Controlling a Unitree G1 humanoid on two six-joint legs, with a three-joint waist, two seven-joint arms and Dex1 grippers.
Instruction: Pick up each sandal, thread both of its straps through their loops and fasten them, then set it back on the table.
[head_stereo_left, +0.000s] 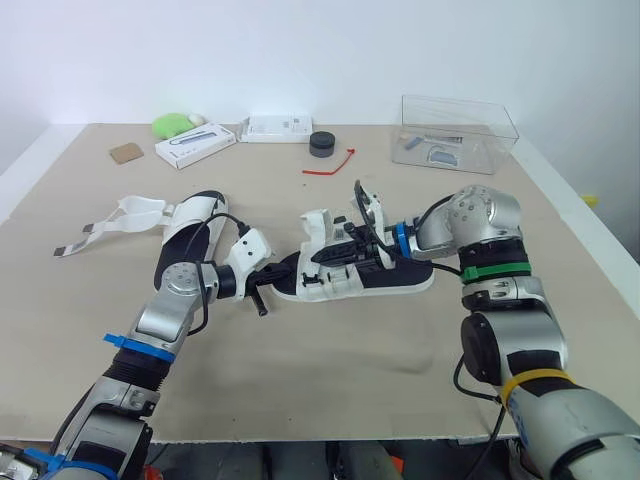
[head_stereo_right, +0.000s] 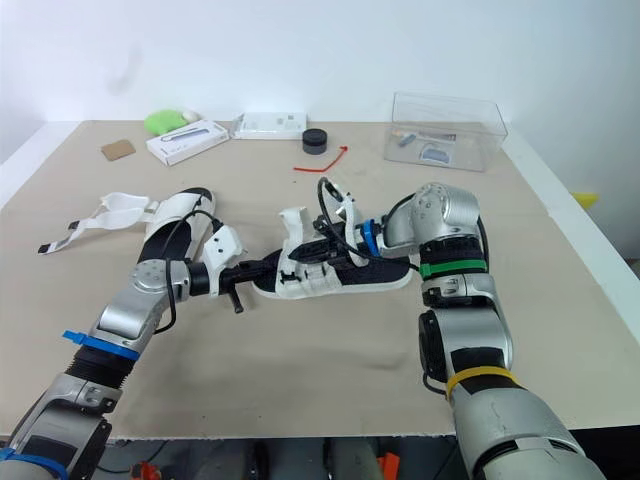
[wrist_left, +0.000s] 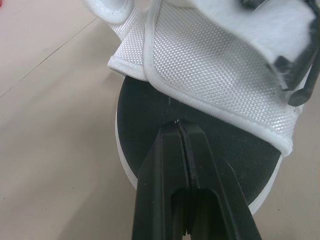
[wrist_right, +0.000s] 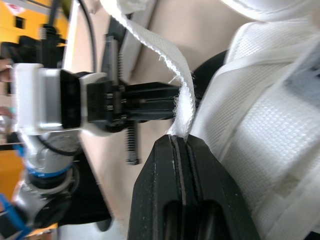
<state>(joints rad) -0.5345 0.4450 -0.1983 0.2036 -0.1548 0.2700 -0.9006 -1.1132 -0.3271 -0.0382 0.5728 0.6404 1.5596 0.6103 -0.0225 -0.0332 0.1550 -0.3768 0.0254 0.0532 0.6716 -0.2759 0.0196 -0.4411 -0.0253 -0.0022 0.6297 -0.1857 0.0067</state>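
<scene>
- Worked sandal (head_stereo_left: 390, 280) lies flat on its sole mid-surface (head_stereo_left: 330, 360), between the two arms. Its white upper stands up and its straps are not yet fastened.
- Step in hand, as I judge it: feeding one strap (wrist_right: 155, 47) toward its loop.
- Right jaws are clamped together on the strap near its frayed end, right beside the white webbing of the upper. The strap runs up and away from the tips.
- To do it well:
  - Keep the pinch close to the strap's tip so a short, stiff end leads into the loop.
  - Keep the strap flat and untwisted.
  - Pull along the loop's slot, not across it.
  - Regrip on the far side once the tip is through.
- I cannot make out the loop itself among the webbing.
- Left jaws are together, with the tips against the black footbed (wrist_left: 150, 115) at the sandal's end nearest the left arm, just below the upper's edge. They look like they are pinning the sandal. I cannot tell whether anything is gripped between them.
- Left side should hold that end steady and low so the strap pull does not drag or tip the sandal.
- Risk: the frayed end may snag on the loop's edge.
- Second sandal (head_stereo_left: 190, 222) lies on the surface behind the left arm with its straps splayed open, not yet done.
- Far edge of the surface, well apart: red tie (head_stereo_left: 330, 165) and clear box (head_stereo_left: 458, 130).
</scene>
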